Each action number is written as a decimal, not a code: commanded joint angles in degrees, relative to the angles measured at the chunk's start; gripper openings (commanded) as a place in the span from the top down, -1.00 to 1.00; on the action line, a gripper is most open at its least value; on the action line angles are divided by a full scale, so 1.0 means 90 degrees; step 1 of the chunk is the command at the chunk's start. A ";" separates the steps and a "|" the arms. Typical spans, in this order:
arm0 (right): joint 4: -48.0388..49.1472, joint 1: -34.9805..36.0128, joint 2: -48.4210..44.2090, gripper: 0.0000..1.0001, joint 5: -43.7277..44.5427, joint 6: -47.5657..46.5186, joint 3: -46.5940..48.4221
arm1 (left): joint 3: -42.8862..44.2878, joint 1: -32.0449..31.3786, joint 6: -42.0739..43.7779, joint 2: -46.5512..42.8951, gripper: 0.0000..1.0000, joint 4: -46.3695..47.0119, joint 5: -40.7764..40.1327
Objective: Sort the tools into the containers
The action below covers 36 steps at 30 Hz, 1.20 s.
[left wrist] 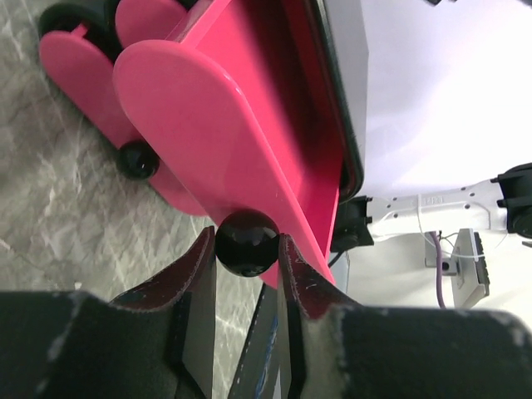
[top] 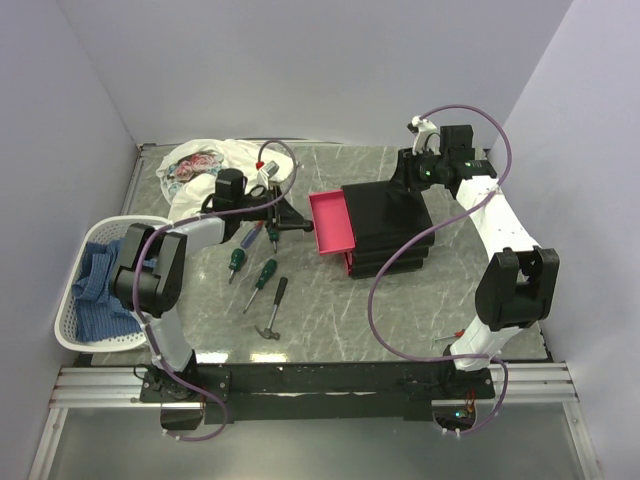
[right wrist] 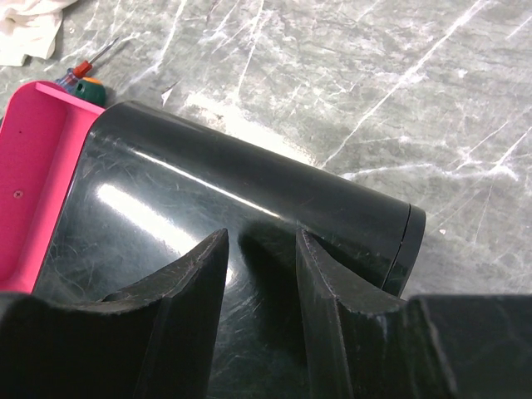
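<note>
- Drawer unit (top: 392, 228): black, boxy, standing right of centre on the marble-patterned table (top: 400, 320). Its top pink drawer (top: 332, 224) is pulled out towards the left, and the drawers below it sit further in.
- Knob (left wrist: 247, 243): round and black, on the open drawer's rounded pink front. A second knob (left wrist: 137, 160) shows on a lower drawer front.
- Left tool (left wrist: 247, 240): level with the open drawer's front, jaws partly apart with the knob between them. No clear gap shows on either side, and whether they press on it cannot be told.
- Right tool (right wrist: 262, 239): over the unit's glossy black top near its rear edge, jaws about half apart with nothing between them.
- Green-handled screwdrivers (top: 267, 272), a red-and-blue-handled screwdriver (top: 250, 238) and a hammer (top: 272, 312): lying on the table left of the open drawer, near the left arm and outside the drawers.
- White lattice basket (top: 72, 335): at the table's left edge, holding a blue cloth (top: 100, 285).
- White patterned cloth (top: 205, 160): bunched at the far left corner.
</note>
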 commanded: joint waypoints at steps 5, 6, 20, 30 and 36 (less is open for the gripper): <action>-0.0669 0.0038 0.0294 0.05 0.0386 -0.0079 -0.0305 | -0.0232 0.0214 0.0589 -0.0067 0.89 -0.0639 -0.0531; -0.0669 0.0038 0.0304 0.05 0.0386 -0.0079 -0.0305 | -0.0184 0.0214 0.0569 -0.0067 0.43 -0.0609 -0.0570; -0.0698 0.0038 0.0187 -0.02 0.0435 -0.0216 -0.0441 | 0.0158 0.0896 0.2106 -0.1423 -0.75 -0.2870 -0.1136; -0.0659 0.0028 0.0246 -0.03 0.0542 -0.0236 -0.0471 | -0.0151 0.0547 0.4026 -0.2370 -0.62 -0.5921 -0.3388; -0.0649 0.0038 0.0226 -0.04 0.0552 -0.0245 -0.0480 | -0.1119 -0.0214 0.3499 -0.3220 -0.51 -0.5562 -0.4603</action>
